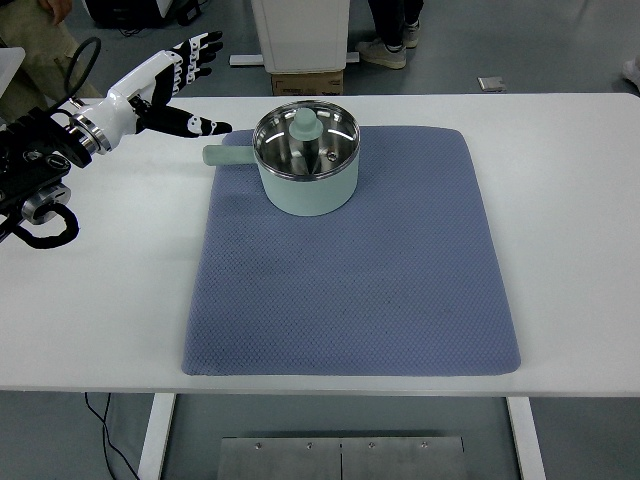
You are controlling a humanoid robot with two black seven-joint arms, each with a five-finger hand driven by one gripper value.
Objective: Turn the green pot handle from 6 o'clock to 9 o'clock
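A single top view looks steeply down from the robot's own side onto the white counter, which fills most of the frame. It stands far enough back to show the near edge at the bottom and floor along the top.

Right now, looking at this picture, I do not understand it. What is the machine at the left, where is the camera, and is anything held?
The single camera looks steeply down from the robot's own side. The machine is a humanoid robot; its left hand enters from the left, fingers spread, holding nothing. The right arm is not visible. On the white table lies a blue mat. On it stands a green pot, with its handle pointing left.
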